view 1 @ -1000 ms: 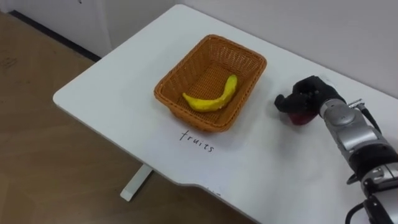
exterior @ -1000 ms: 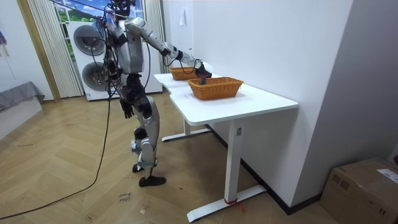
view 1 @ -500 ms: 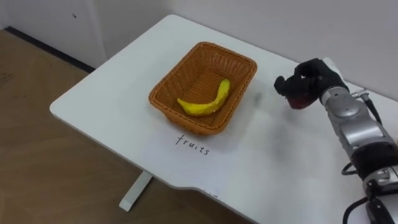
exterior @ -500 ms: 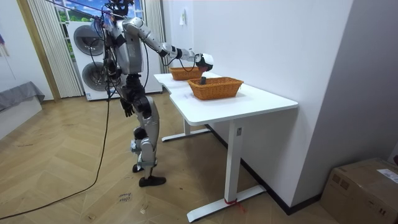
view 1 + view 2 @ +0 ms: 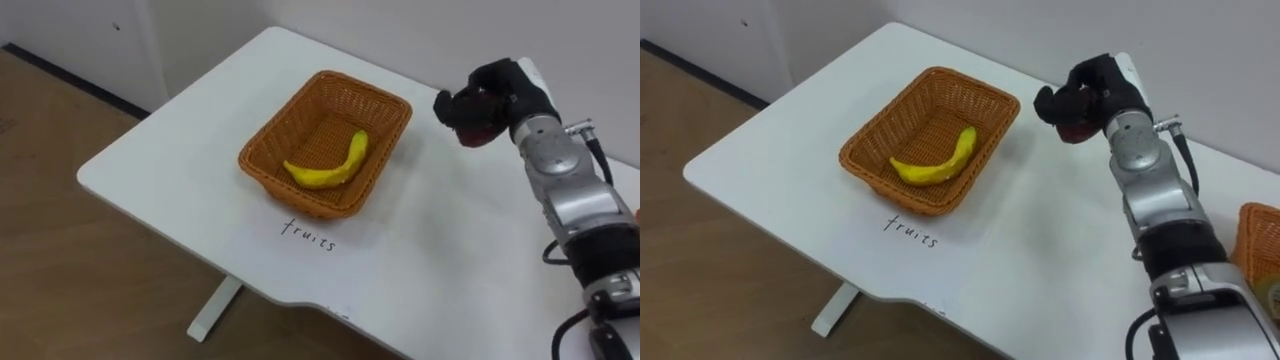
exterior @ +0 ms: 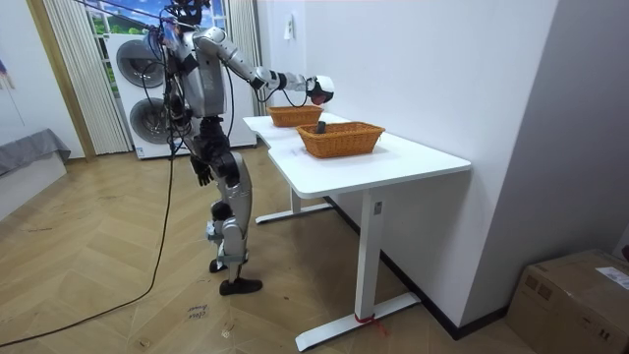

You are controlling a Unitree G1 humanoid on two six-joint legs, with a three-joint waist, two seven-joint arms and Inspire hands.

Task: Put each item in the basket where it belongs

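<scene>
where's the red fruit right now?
In the left eye view, the red fruit is gripped in the right hand, held above the white table, just right of the fruit basket holding the banana.

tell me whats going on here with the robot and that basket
The robot stands at the white table. Its right hand is curled round a dark red fruit, held in the air beside the wicker basket, not yet over it. A banana lies in that basket. Its left hand hangs at its side.
</scene>
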